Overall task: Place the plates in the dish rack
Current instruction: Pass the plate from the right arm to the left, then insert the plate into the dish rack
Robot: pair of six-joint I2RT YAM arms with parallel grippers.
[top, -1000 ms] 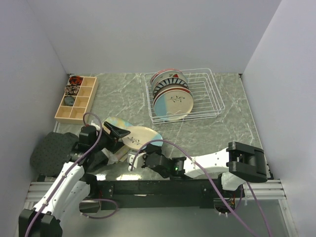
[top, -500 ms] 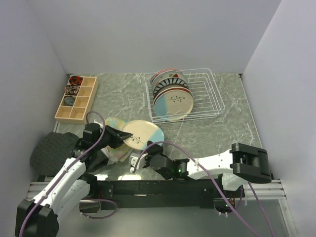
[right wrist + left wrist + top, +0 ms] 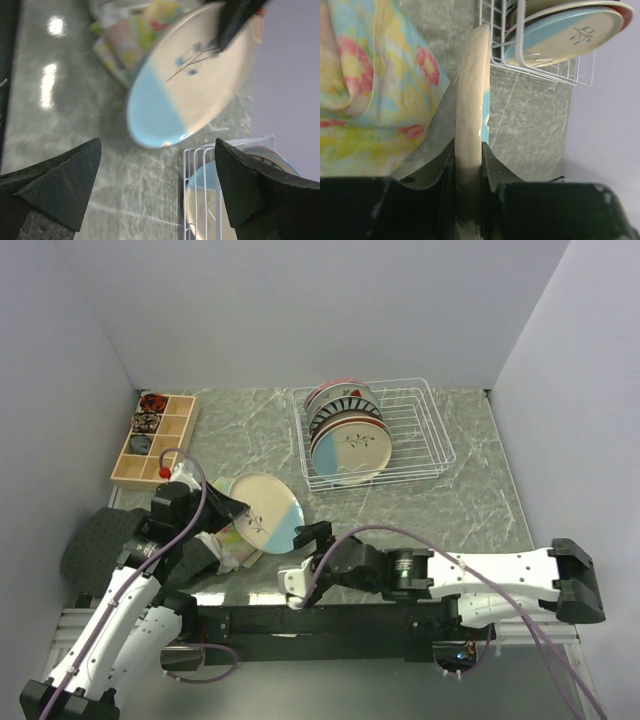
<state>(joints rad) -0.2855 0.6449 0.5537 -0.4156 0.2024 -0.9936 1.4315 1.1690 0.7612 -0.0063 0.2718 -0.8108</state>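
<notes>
One round glazed plate (image 3: 268,514), wire dish rack (image 3: 412,436)

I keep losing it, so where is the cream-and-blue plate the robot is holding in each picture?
Top view: held plate left of centre, tilted.
Left wrist: held plate edge-on, middle.
Right wrist: held plate upper middle.
Shared landmark: the white dish rack.

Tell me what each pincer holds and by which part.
The left pincer clamps the cream-and-blue plate by its rim, with the edge between its fingers. The right pincer stands open and holds nothing.
</notes>
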